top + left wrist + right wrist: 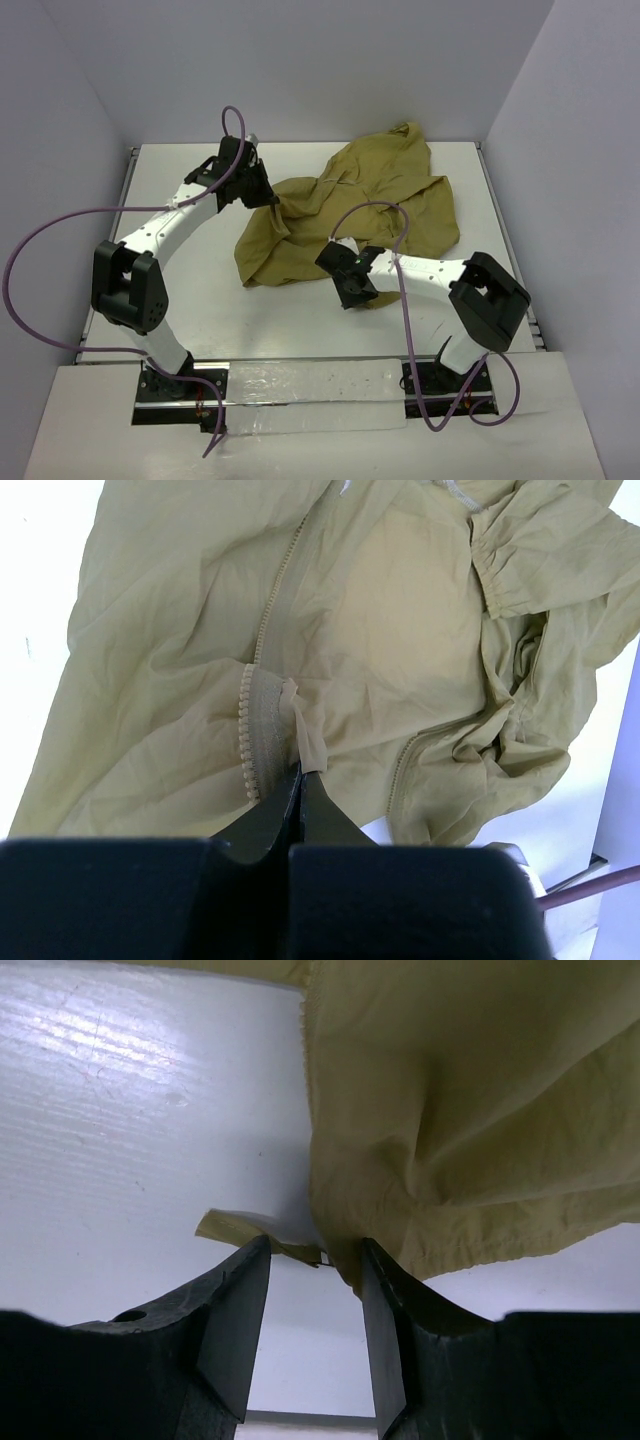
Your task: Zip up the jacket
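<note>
The olive-tan jacket lies crumpled on the white table, spread from the centre toward the back right. My left gripper is shut on a fold of the jacket's edge beside a row of zipper teeth. A second zipper row runs lower right. My right gripper is partly open at the jacket's near hem. In the right wrist view its fingers straddle a thin strip of cloth with a small metal piece; the jacket lies beneath the right finger's tip.
Grey walls enclose the table on three sides. Purple cables loop from both arms. A raised rim runs along the table's left and right edges.
</note>
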Controlling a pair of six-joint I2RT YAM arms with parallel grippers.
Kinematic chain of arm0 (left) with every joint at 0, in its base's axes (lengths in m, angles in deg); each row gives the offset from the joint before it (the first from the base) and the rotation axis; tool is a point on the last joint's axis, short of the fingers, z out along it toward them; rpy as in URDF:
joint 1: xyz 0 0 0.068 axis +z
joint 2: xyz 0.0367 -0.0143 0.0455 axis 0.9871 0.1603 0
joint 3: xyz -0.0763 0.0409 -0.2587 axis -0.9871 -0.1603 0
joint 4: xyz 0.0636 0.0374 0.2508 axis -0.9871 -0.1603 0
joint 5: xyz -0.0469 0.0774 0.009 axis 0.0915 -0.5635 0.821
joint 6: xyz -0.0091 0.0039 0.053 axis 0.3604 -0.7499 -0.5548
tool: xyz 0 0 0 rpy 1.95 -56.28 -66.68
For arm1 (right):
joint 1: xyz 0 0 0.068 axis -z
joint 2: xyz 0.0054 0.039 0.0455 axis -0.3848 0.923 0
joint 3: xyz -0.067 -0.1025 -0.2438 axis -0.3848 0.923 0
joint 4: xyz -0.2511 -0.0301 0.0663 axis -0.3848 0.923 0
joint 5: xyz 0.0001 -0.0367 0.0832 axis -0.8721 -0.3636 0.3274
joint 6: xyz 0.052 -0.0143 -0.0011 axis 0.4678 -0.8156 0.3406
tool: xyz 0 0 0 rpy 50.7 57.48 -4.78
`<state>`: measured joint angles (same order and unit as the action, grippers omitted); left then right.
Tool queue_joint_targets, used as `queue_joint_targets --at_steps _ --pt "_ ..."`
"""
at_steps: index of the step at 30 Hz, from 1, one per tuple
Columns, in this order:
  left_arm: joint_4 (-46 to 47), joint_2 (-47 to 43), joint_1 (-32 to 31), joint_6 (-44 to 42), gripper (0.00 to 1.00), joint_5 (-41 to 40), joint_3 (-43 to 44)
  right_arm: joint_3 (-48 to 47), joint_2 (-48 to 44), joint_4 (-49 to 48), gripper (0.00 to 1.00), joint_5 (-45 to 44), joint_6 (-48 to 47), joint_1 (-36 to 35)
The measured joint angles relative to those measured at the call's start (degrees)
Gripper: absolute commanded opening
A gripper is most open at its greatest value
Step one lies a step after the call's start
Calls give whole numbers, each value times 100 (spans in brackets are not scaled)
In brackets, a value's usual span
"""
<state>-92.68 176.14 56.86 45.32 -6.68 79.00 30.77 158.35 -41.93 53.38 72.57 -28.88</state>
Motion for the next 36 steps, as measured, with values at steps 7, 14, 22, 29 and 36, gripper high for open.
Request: queue_joint_targets --at_steps 7,14,22,29,36 --pt "5 0 0 2 0 4 -119 111 -46 -7 49 -267 200 0" --pt "8 0 0 4 0 10 -147 179 -514 16 50 -391 276 0" --pt "8 0 0 16 0 49 -150 181 -650 23 52 -485 295 0" --pt "8 0 -7 17 0 59 -150 447 -422 -107 36 -436 318 0" --pt "8 -1 -11 17 0 57 -187 457 -183 -145 0 -401 322 0"
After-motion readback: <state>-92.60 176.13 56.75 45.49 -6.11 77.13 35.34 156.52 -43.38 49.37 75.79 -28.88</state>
